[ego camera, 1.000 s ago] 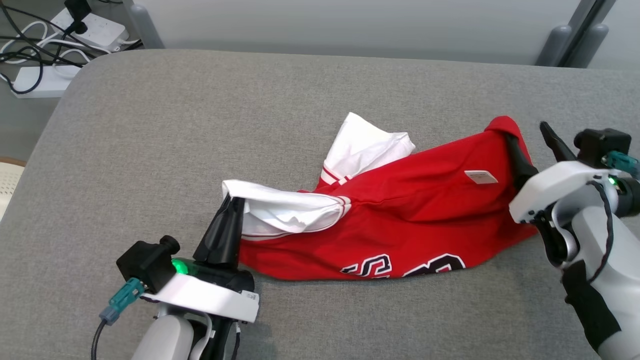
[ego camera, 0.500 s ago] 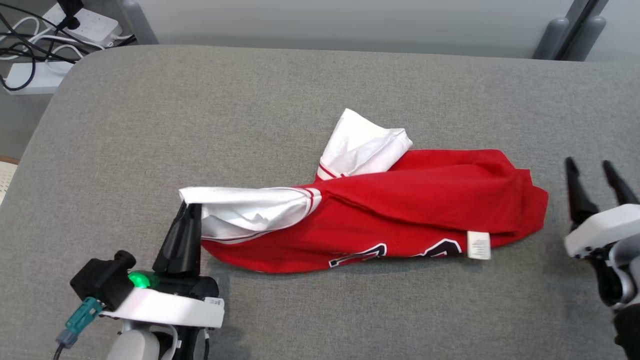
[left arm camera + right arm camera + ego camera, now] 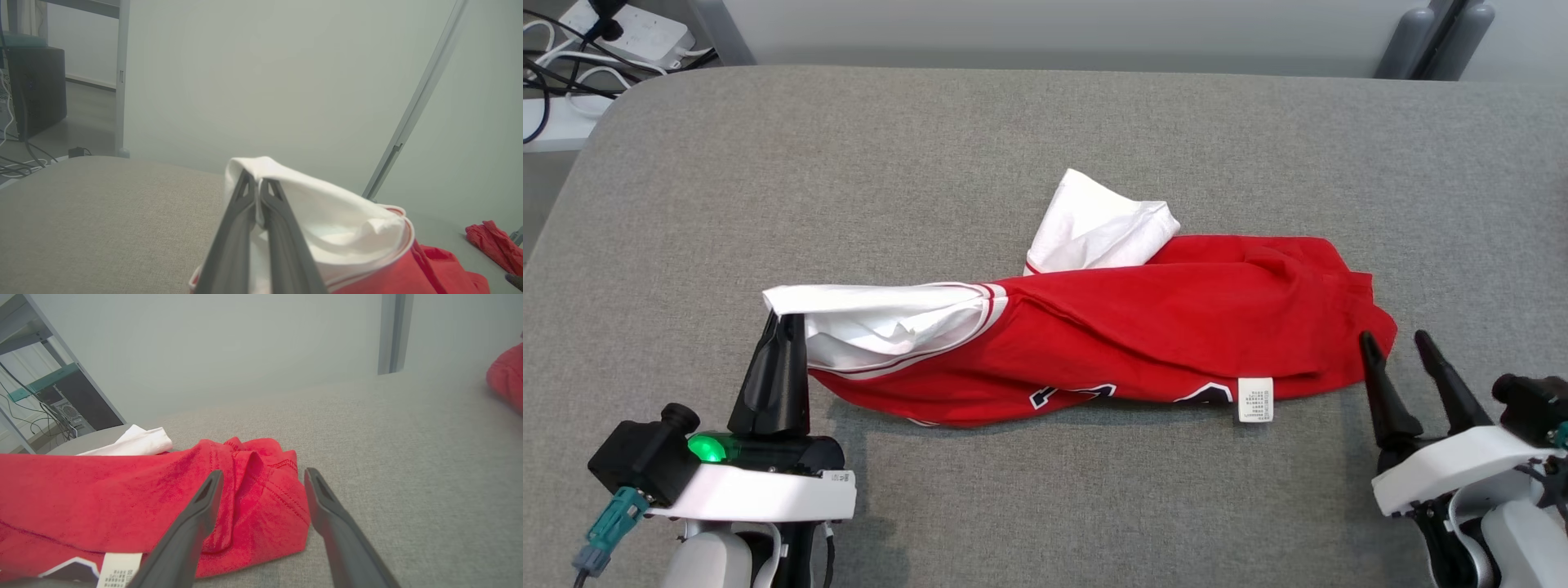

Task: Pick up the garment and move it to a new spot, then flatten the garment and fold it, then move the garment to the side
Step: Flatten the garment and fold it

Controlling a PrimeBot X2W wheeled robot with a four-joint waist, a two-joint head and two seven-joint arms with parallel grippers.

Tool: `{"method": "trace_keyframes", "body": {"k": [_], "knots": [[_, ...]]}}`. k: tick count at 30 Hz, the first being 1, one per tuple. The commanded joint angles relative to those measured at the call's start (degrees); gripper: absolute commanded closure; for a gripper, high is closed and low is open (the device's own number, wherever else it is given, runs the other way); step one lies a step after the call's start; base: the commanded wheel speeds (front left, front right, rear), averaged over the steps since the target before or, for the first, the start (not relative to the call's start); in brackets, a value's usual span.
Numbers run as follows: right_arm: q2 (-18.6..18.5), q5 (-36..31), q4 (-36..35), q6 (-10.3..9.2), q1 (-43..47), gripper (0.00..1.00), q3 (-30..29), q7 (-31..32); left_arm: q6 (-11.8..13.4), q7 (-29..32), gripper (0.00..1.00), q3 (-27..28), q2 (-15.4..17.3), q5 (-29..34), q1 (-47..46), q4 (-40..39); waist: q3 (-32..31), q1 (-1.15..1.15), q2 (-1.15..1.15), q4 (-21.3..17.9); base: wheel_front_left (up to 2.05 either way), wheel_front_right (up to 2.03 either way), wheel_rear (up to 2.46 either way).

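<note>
Your right fingers [image 3: 1382,394] have let go of the shirt [image 3: 1176,314] and stand spread beside its red hem, while your left fingers [image 3: 772,380] still pinch the white sleeve, the shirt lying left-to-right, sleeve leftward, mid-worktop [image 3: 1013,147].

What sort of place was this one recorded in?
Probably an indoor lab or test room: a grey fabric-covered table holding the red garment, power strips beside it, and a computer tower in the background.

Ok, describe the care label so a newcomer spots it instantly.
On the grey surface lies a red garment with white sleeves. Along its near edge, toward the right gripper, sits the care label: a small white printed rectangle, unlike the black-and-white lettering beside it.
</note>
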Motion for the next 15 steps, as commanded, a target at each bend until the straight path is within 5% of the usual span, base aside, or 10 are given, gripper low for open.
{"method": "trace_keyframes", "body": {"k": [1,10,15], "knots": [[-1.35,0.99,-1.65,0.0,0.76,0.0,2.04,-0.76,0.27,-0.5,1.0,2.24,0.66,0.75,-1.51,-1.79,0.02,0.0,0.0,-0.11,0.0,0.0,0.0],[-1.19,5.9,1.87,0.0,0.36,0.0,10.16,-0.76,-0.03,-0.5,1.0,2.51,0.26,1.79,-1.33,-1.65,-0.64,0.0,0.0,0.6,0.0,0.0,0.0],[-1.16,8.06,5.31,0.0,-1.14,0.2,12.3,-0.76,-0.11,-0.5,1.0,2.13,0.11,1.92,-1.07,-2.06,-0.83,0.0,0.0,1.1,0.0,0.0,0.0]]}}
